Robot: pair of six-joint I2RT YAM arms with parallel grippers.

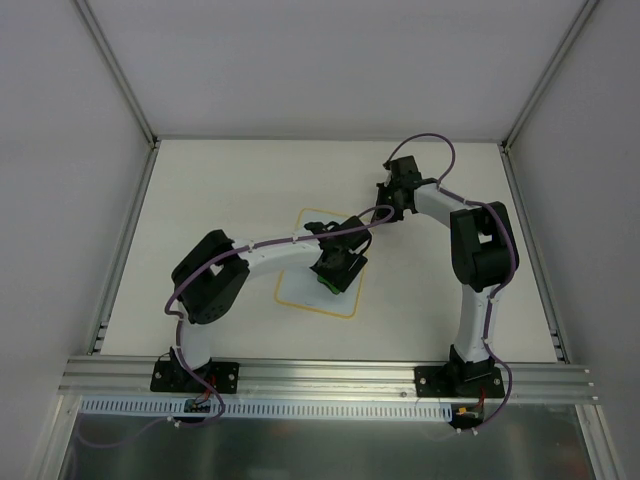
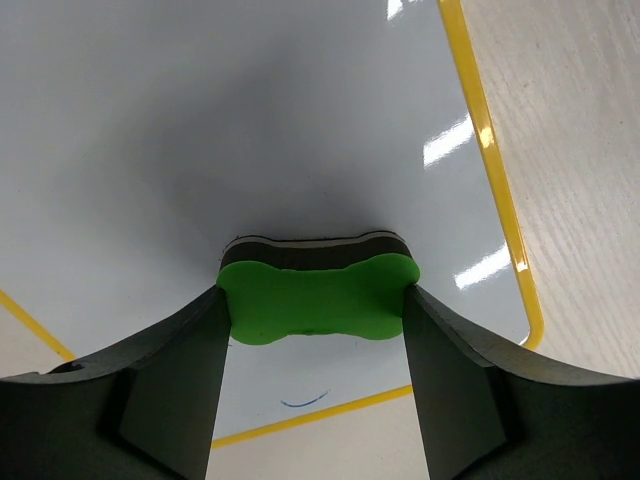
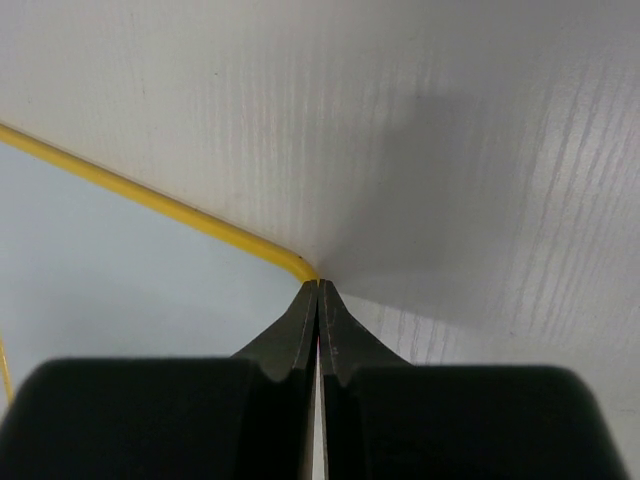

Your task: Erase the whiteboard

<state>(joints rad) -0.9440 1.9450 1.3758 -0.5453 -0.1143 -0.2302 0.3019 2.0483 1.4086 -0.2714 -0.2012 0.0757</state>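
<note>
The whiteboard (image 1: 298, 287), white with a thin yellow border, lies flat in the middle of the table. My left gripper (image 1: 338, 268) is over its centre, shut on a green bone-shaped eraser (image 2: 315, 300) whose dark underside rests on the board (image 2: 250, 120). A short blue pen stroke (image 2: 303, 401) sits near the board's edge, just in front of the eraser. My right gripper (image 1: 386, 208) is shut and empty. In the right wrist view its tips (image 3: 318, 287) press at the board's rounded corner (image 3: 120, 280).
The pale wood-grain table (image 1: 200, 200) is enclosed by white walls with aluminium posts (image 1: 125, 230) on three sides. An aluminium rail (image 1: 330, 375) carrying both arm bases runs along the near edge. Purple cables loop over both arms.
</note>
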